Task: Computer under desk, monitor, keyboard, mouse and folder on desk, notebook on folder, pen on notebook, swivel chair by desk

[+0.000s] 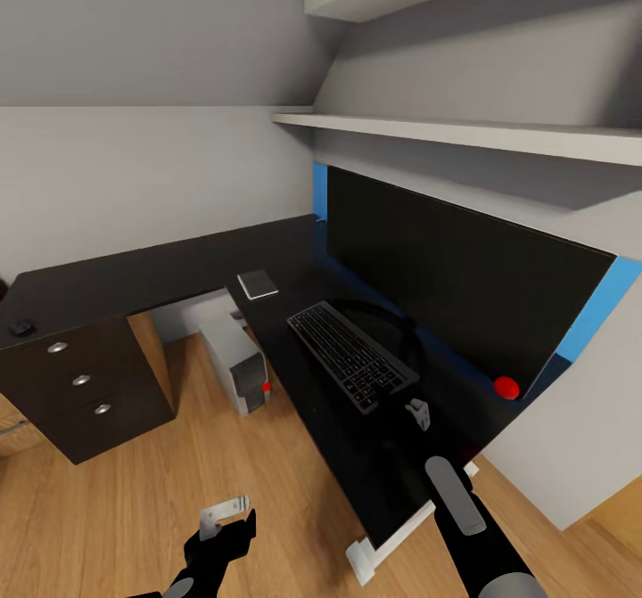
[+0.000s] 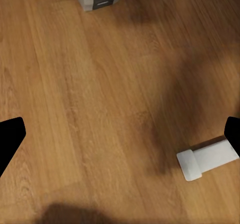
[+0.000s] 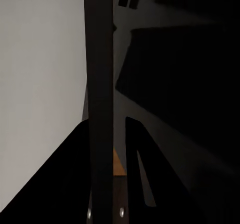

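Sloped white walls and shelves (image 1: 464,130) frame the glossy black L-shaped desk (image 1: 134,273), whose back edge carries the wide black monitor (image 1: 446,277) with the grey-keyed keyboard (image 1: 350,355) before it, the dark grey notebook (image 1: 258,284) near the inner corner, the tiny mouse (image 1: 22,327) at the far left end above 3 silver-knobbed drawers (image 1: 80,380), the light grey computer (image 1: 234,353) standing beneath, the left gripper (image 1: 223,516) spread open over the wood floor (image 1: 107,509), and the right gripper (image 1: 419,413) with jaws I cannot tell.

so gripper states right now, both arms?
Left gripper: open, empty, low over the wood floor.
Right gripper: cannot be told if open or shut; it is over the desk, close to the keyboard.
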